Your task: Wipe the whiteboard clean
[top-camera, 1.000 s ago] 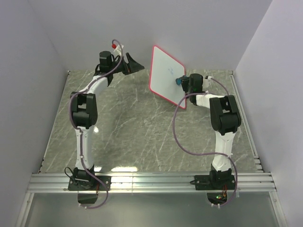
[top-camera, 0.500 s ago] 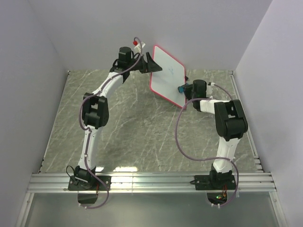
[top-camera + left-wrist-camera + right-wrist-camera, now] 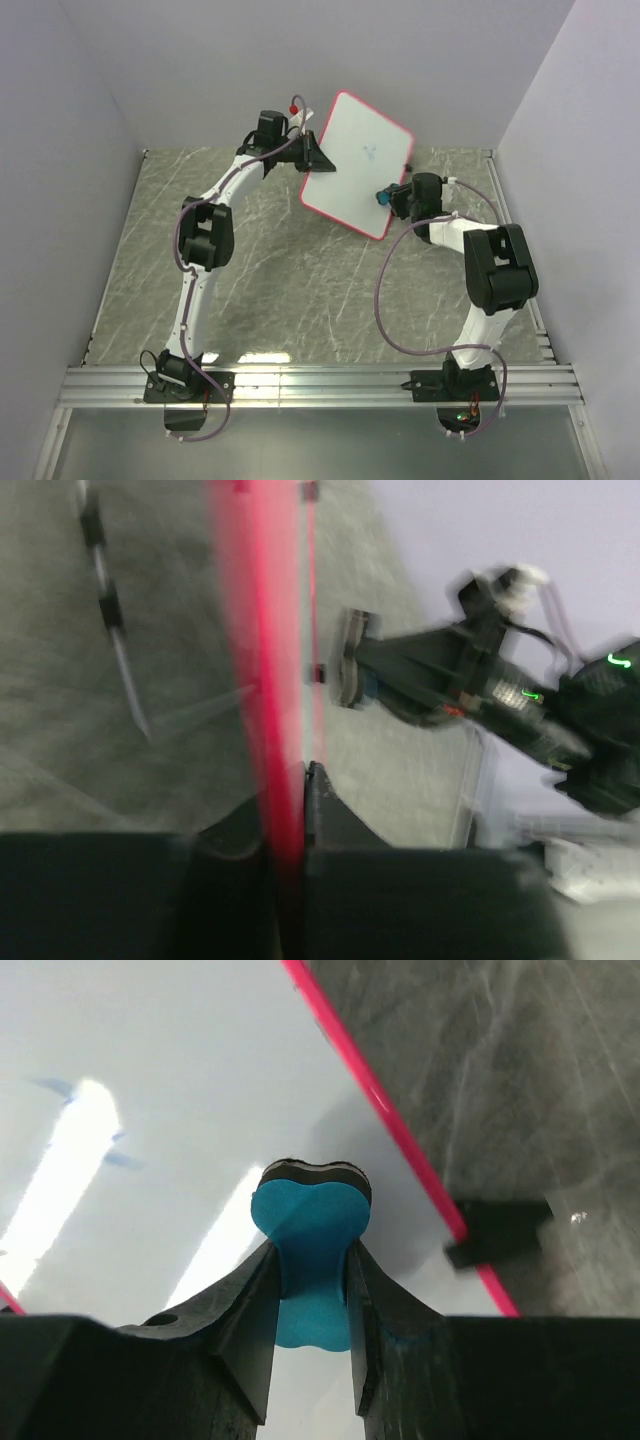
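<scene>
The whiteboard (image 3: 355, 165), white with a pink-red frame, stands tilted above the back of the table, with faint blue writing (image 3: 367, 152) near its middle. My left gripper (image 3: 318, 158) is shut on its left edge; the left wrist view shows the red frame (image 3: 268, 660) pinched between the jaws of that gripper (image 3: 295, 780). My right gripper (image 3: 388, 197) is shut on a blue eraser (image 3: 312, 1225), whose dark pad touches the whiteboard (image 3: 150, 1110) near its lower right edge. Blue marks (image 3: 55, 1088) lie to the eraser's left. One black foot (image 3: 497, 1232) shows at the frame.
A grey marbled tabletop (image 3: 280, 270) runs between pale walls at the left, back and right. An aluminium rail (image 3: 320, 385) carries both arm bases at the near edge. The right arm's wrist (image 3: 520, 695) shows behind the board in the left wrist view.
My left gripper swung right to the board's left edge and shut on it. The board turned a little to face the top camera more. The right gripper with the eraser shifted slightly down-right.
</scene>
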